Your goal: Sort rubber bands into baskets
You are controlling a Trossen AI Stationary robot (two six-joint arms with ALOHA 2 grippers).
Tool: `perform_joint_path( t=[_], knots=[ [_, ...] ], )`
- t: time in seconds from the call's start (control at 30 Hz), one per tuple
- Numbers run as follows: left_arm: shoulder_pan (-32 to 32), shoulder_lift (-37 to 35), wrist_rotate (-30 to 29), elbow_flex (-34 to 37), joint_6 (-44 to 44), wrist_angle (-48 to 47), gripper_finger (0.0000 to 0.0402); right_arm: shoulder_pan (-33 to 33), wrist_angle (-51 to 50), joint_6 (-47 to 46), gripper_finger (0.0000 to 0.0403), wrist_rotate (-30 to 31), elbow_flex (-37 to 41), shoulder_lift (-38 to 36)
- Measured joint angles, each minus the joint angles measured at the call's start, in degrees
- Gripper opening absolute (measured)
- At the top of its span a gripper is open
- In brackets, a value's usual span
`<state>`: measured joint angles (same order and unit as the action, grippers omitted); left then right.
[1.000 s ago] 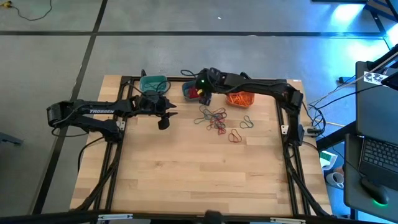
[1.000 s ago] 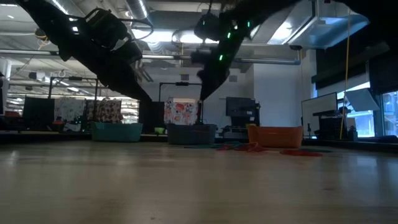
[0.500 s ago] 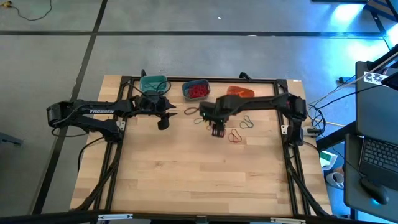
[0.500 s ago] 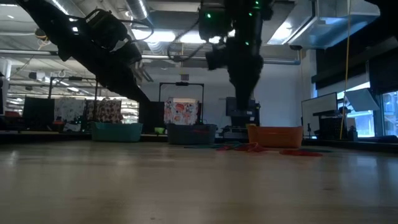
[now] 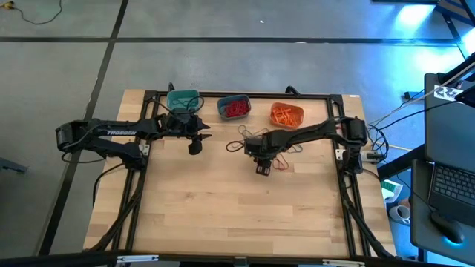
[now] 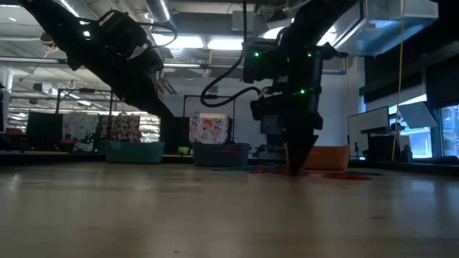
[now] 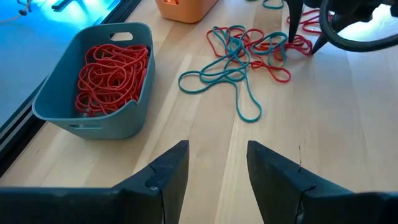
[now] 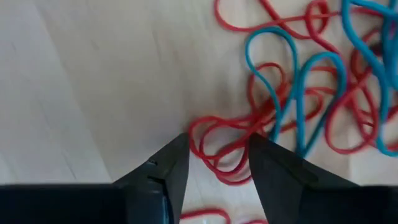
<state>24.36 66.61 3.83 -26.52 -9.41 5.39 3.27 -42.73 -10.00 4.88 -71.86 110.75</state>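
A tangle of thin red and teal rubber bands lay on the desk, at about one o'clock of the right tool, whose fingers stood apart astride a red loop.

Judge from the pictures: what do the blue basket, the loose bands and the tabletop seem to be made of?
Blue basket: probably moulded plastic, matte, with smooth rounded walls and a cut-out handle slot.
Loose bands: likely rubber, thin red and teal loops lying limp in soft curves.
Tabletop: looks like wood, pale jointed strips with visible grain and a smooth finish.
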Motion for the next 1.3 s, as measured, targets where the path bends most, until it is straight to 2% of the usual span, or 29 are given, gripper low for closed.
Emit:
perform_joint_path(
  t=[0.27,0.37,0.5,0.57,0.73,0.93,1.3],
  knots=[
    [0.0,0.0,0.0,0.0,0.0,0.0,0.0160,0.1,4.0,0.4,0.0151,-0.2,2.7,-0.4],
    [0.0,0.0,0.0,0.0,0.0,0.0,0.0160,0.1,4.3,0.5,0.0112,-0.6,3.1,-0.4],
    [0.0,0.0,0.0,0.0,0.0,0.0,0.0160,0.0,4.6,2.6,0.0028,-2.4,3.1,-0.4],
    [0.0,0.0,0.0,0.0,0.0,0.0,0.0160,0.0,4.8,4.0,0.0011,-3.0,3.1,-0.3],
    [0.0,0.0,0.0,0.0,-0.1,0.0,0.0160,-1.1,2.7,4.5,0.0027,-6.1,1.6,0.0],
    [0.0,0.0,0.0,0.0,-0.1,0.0,0.0160,-3.4,-3.1,6.9,0.0005,-8.8,-4.2,0.3],
    [0.0,0.0,0.0,0.0,-0.1,0.0,0.0160,-3.6,-12.7,10.3,0.0016,-8.3,-17.4,0.2]
  ],
)
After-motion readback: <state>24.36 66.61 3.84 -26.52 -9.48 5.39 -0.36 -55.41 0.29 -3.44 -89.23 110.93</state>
